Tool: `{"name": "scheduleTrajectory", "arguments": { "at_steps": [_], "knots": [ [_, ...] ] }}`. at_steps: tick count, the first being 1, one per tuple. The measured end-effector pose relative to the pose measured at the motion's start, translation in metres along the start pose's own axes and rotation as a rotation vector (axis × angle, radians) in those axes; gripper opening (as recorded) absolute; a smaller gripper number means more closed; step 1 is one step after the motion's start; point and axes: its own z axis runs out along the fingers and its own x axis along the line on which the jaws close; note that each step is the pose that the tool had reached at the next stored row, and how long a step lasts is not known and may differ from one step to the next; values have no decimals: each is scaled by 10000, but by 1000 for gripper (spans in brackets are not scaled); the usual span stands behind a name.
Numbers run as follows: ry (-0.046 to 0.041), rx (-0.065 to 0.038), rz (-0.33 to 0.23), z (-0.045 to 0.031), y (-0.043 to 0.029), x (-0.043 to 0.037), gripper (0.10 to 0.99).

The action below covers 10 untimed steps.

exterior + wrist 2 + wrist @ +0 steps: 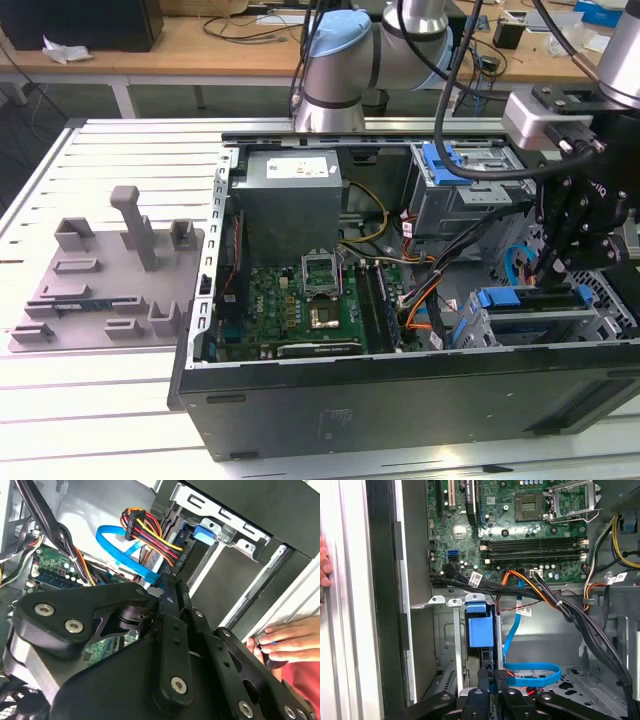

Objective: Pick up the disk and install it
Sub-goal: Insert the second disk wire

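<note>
We see the gripper [556, 268] down inside the open PC case [400, 400], at the drive cage [545, 325] on the exterior view's right. In the first wrist view the gripper [491, 682] has its two black fingers pressed together on the thin edge of the disk [481, 630], which stands on edge in the cage slot, blue plastic carrier frame facing the cam. So the disk sits between the fingertips, long axis running level across beneath the gripper, i.e. along the slot. We judge it partly seated, not fully home, but depth is hard to read.

Materials: cage is bare grey sheet metal w/ folded tabs; carrier is smooth moulded blue plastic w/ a raised latch tab at its far end. A flat blue data cable [530, 672] loops just beside the fingers, and a bundle of black, orange and yellow wires [555, 600] crosses between cage and green motherboard [520, 535].

A person's hands are beyond the case at the table's edge, near the arm but apart from it
</note>
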Motion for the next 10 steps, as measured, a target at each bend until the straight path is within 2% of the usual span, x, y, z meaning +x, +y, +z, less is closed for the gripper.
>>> {"name": "scheduleTrajectory", "arguments": {
  "at_steps": [5, 10],
  "knots": [
    [-16, 22, -377, 5, 1, -6, 161],
    [-20, 29, -485, 8, 1, -6, 161]
  ]
}}
